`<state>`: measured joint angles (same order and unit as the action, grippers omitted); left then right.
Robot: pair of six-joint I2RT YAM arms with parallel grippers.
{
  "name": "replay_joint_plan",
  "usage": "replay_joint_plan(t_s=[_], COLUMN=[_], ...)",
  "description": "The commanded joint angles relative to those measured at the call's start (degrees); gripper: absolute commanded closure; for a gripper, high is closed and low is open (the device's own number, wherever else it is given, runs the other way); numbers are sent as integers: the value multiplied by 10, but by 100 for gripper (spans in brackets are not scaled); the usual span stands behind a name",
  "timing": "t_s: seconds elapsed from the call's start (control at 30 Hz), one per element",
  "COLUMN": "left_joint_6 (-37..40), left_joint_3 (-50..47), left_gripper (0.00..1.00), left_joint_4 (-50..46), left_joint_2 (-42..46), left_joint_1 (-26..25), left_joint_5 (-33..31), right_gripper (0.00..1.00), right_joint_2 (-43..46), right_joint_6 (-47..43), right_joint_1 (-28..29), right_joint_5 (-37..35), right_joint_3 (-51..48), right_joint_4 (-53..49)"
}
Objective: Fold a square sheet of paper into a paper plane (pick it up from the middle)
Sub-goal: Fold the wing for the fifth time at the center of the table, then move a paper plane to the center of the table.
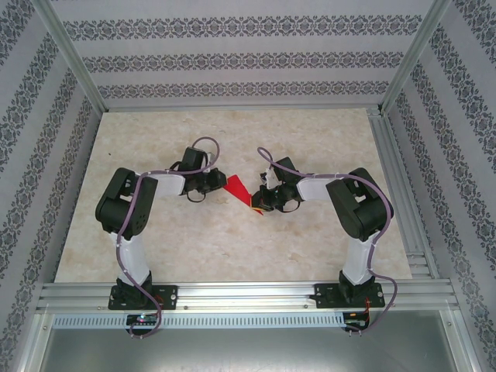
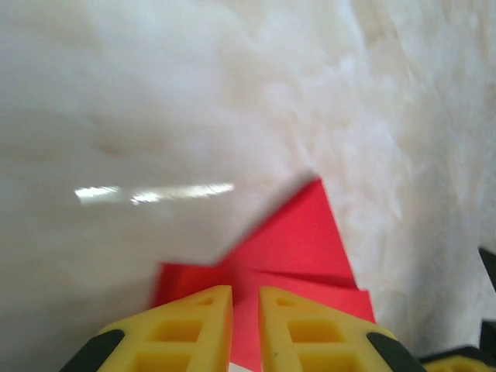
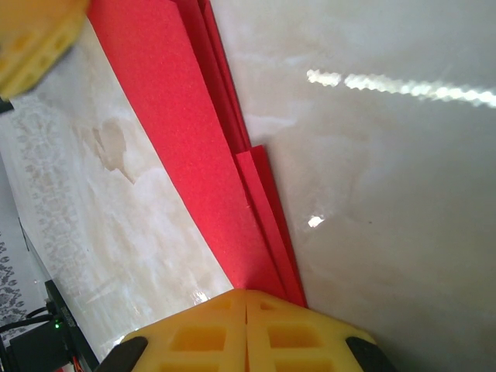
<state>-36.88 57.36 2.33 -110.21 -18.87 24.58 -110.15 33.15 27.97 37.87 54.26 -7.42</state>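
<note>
The red paper plane point(image 1: 239, 190) lies slanted between my two grippers at the middle of the table. Its narrow end runs into my right gripper point(image 3: 246, 293), whose jaws are pressed together on the stacked red folds point(image 3: 194, 147). The wide end, a pointed flap point(image 2: 298, 248) over a flat layer, spreads out under my left gripper point(image 2: 245, 288). The left fingers point(image 2: 198, 325) stand a narrow gap apart, and red paper shows face-on through that gap, not clamped. One left finger point(image 3: 35, 39) shows at the plane's far end in the right wrist view.
The pale marble-patterned tabletop point(image 1: 232, 248) surrounds the plane. Aluminium rails point(image 1: 248, 298) run along the near edge and the right side. Patterned walls point(image 1: 248, 62) enclose the back and both sides. The two arm bases point(image 1: 139, 294) sit on the near rail.
</note>
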Motion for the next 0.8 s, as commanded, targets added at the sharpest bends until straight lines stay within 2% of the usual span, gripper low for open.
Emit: replay_joint_plan(t_s=[0.0, 0.2, 0.33, 0.43, 0.57, 0.77], left_joint_6=[35, 54, 54, 54, 50, 31], left_joint_3=[10, 31, 24, 16, 20, 58], left_gripper=[81, 80, 78, 74, 67, 52], left_joint_4=[-16, -50, -70, -97, -165, -266], left_joint_2=[-16, 9, 51, 85, 122, 135], left_joint_1=[29, 32, 28, 9, -30, -111], left_joint_5=[-72, -88, -92, -115, -182, -284], right_gripper=[92, 90, 85, 76, 56, 31], right_joint_2=[-65, -52, 0, 53, 142, 258], right_joint_6=[-13, -16, -6, 13, 27, -25], right_joint_1=[-5, -3, 2, 3, -2, -43], right_joint_5=[-124, -105, -74, -53, -58, -169], right_joint_3=[-47, -46, -35, -27, -19, -45], right_joint_4=[-100, -88, -59, -24, 4, -38])
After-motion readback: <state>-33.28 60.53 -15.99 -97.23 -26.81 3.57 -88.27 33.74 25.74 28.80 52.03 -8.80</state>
